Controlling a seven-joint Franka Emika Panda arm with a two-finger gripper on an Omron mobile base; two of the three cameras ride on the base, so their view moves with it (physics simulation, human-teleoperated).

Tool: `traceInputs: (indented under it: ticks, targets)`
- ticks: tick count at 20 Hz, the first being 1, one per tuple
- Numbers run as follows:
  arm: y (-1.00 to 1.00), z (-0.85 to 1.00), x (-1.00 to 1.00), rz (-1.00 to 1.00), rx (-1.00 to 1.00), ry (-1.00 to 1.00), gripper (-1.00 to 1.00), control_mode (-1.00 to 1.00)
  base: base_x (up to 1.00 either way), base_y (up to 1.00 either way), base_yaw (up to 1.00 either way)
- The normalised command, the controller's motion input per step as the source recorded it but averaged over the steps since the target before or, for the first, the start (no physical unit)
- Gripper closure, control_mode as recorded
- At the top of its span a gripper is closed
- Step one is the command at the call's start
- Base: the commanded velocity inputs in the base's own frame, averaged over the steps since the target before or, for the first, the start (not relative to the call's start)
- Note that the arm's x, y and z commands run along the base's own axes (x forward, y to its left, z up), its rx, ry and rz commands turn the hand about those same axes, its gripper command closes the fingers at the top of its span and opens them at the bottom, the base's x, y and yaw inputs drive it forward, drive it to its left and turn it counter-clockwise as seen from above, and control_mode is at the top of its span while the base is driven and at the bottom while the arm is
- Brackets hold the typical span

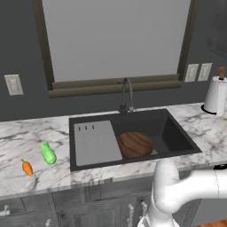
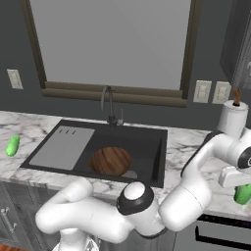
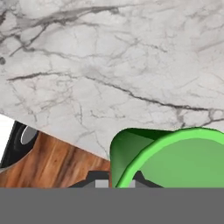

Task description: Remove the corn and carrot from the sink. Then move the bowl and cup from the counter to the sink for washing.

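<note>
End effector (image 3: pixel 117 181) clamped on cup (image 3: pixel 175 157) rim over counter (image 3: pixel 109 65). Bowl (image 1: pixel 135 144) in sink (image 1: pixel 177 137); corn (image 1: pixel 48 153), carrot (image 1: pixel 27 168) at nine o'clock.

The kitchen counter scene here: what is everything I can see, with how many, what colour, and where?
Wooden round bowl: one, dark brown, inside the black recessed sink.
Oblong corn: one, bright green, on the white marble counter left of the sink.
Tapered carrot: one, orange, on the counter near the corn.
Translucent cup: one, bright green, at the counter's right end, gripped by the tool.
Paper towel roll: one, white, back right.
Curved faucet: one, dark, behind the sink.
Robot tool: one, white, shut on the cup.
</note>
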Motion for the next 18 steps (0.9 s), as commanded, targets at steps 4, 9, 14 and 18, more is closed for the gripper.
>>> traceInputs:
  ticks: [4,9,14,18]
  targets:
    - [0.54,0.04,-0.11,0.11,0.00,-0.14,1.00,-1.00,0.00,0.00,0.00]
    - [0.54,0.16,-0.01,0.06,-0.01,-0.10,1.00,-1.00,0.00,0.00,0.00]
    - [0.53,0.24,0.00,0.04,-0.03,-0.07,1.00,-1.00,0.00,0.00,0.00]
    - [0.57,0.24,0.00,0.04,-0.03,-0.04,1.00,-1.00,0.00,0.00,0.00]
